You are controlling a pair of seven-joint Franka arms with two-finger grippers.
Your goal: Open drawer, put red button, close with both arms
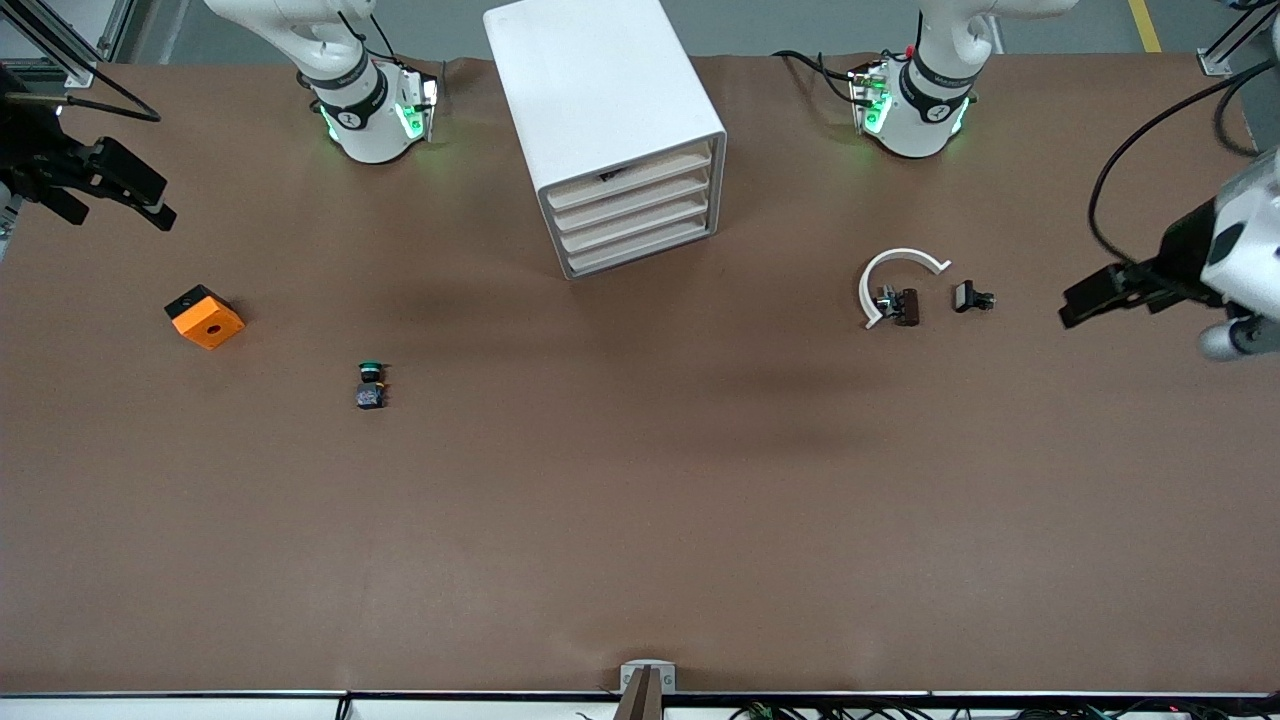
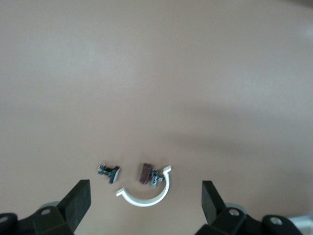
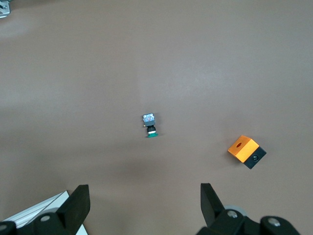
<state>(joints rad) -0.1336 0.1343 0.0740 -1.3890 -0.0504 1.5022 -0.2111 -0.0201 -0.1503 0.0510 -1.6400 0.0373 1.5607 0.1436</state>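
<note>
front view: the white cabinet [image 1: 610,120] stands between the two arm bases, its four drawer fronts facing the camera. the top front carries a small dark mark. the drawer [image 1: 637,207] just under it is plain beige and pushed in, like the other three. from the cabinet toward the left arm's end of the surface, and nearer the camera, lies a white curved piece [image 1: 893,272]. the red button [image 1: 900,305] lies on its side in the curve's opening, and its cap looks dark red. a small black part [image 1: 972,297] lies just beside it, farther from the cabinet. the left tool [image 1: 1095,300] hangs over bare surface farther still from the cabinet at that end. from the cabinet toward the right arm's end, and nearer the camera, sit a green-capped button [image 1: 370,385] and, farther out, an orange block [image 1: 205,317]. the right tool [image 1: 120,212] hangs over the surface at that end.

left wrist view: the left tool [image 2: 144,188] is spread wide and grips nothing. under it we see the curved piece [image 2: 146,193], the red button [image 2: 145,173] and the black part [image 2: 110,172].

right wrist view: the right tool [image 3: 144,191] is also spread wide and empty. under it are the green-capped button [image 3: 149,125] and the orange block [image 3: 246,151], well apart, and a corner of the cabinet [image 3: 34,210] shows at the edge.
</note>
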